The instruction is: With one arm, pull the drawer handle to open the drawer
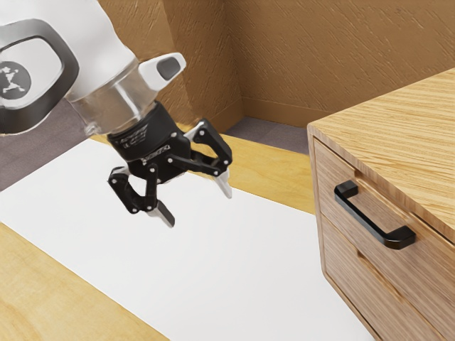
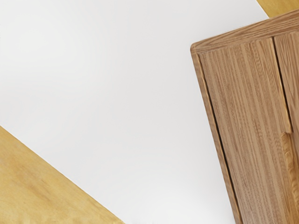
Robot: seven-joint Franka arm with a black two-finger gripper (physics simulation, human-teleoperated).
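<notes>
The black gripper hangs in the air over a big white sheet that lies on the wooden table. Its two fingers are spread wide apart and there is nothing between them. They hold nothing and touch nothing. The white and grey arm comes in from the exterior view's upper left, and the gripper tips down toward the exterior view's right. A wooden cabinet stands at the exterior view's right. Its top drawer has a black handle on the front, shaped like a long bar. The drawer front sits level with the front below it, so it looks shut. The gripper is well apart from the handle, with bare white sheet between them. A brown wall stands behind the table. In the wrist view, the cabinet stands out in front of the hand, beside the white sheet, and a corner of the table shows past the sheet's edge.
</notes>
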